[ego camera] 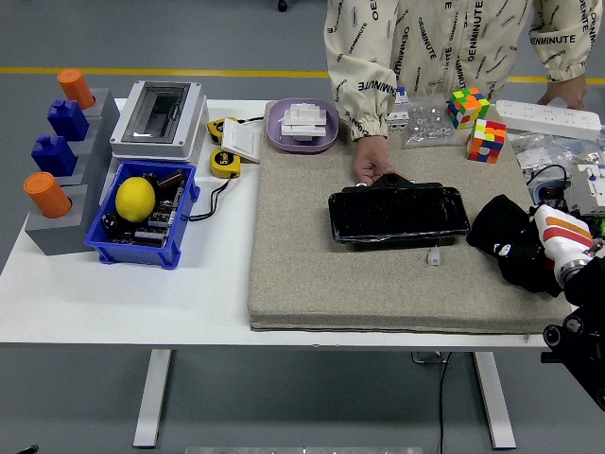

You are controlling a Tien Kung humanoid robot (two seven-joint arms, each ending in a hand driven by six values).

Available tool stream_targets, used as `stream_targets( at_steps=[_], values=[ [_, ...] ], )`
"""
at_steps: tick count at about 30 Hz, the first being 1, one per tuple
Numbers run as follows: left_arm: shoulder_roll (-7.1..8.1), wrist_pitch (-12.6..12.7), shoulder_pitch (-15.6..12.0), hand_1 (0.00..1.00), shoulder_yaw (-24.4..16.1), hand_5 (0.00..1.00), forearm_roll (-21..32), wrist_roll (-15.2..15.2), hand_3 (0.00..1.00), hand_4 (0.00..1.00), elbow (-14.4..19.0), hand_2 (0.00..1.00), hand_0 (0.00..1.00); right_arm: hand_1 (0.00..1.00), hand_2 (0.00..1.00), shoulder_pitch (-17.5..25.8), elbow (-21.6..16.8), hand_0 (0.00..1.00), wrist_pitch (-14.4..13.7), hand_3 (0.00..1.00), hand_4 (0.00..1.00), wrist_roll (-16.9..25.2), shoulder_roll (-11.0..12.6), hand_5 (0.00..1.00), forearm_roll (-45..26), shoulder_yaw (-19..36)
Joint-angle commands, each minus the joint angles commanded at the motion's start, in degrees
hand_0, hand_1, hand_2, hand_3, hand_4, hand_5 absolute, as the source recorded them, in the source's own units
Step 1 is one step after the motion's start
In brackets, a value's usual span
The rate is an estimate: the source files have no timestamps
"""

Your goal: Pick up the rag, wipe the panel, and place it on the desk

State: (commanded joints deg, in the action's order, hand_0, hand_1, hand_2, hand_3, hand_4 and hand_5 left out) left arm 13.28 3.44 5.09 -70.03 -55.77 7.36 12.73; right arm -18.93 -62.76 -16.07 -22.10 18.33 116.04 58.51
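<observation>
Rag (510, 238) — black, bunched — sits gripped in my right hand (558, 241), fingers curled around it, at 3 o'clock from the panel (398, 213).

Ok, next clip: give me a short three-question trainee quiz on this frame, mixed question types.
1. True or false: the right hand has the black rag at the mat's right side.
2. What steadies the black panel? A) the robot's left hand B) a person's hand at its far edge C) a tape measure
3. What lies in the blue bin at the table's left?

Key:
1. True; the rag has not reached the panel.
2. B
3. A yellow lemon, on top of dark parts.
</observation>
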Motion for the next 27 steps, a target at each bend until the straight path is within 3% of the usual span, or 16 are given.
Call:
stream_targets(
  at_steps=[11, 12, 27],
  values=[
    [-0.02, 0.0, 0.0, 0.662, 0.0, 0.442, 0.0, 0.0, 0.579, 0.676, 0.0, 0.694, 0.651, 0.456, 0.522, -0.1, -1.1, 0.362, 0.2, 0.529, 0.854, 0.2, 0.3, 0.374, 0.1, 0.7],
    [-0.03, 0.0, 0.0, 0.662, 0.0, 0.442, 0.0, 0.0, 0.58, 0.677, 0.0, 0.694, 0.651, 0.454, 0.522, -0.1, -1.2, 0.349, 0.1, 0.529, 0.814, 0.1, 0.4, 0.324, 0.3, 0.8],
    [0.05, 0.0, 0.0, 0.662, -0.3, 0.443, -0.2, 0.0, 0.58, 0.676, 0.1, 0.695, 0.651, 0.451, 0.519, -1.8, -3.1, 0.343, -0.1, 0.527, 0.824, -1.7, 1.1, 0.32, 0.3, 1.0]
  ],
)
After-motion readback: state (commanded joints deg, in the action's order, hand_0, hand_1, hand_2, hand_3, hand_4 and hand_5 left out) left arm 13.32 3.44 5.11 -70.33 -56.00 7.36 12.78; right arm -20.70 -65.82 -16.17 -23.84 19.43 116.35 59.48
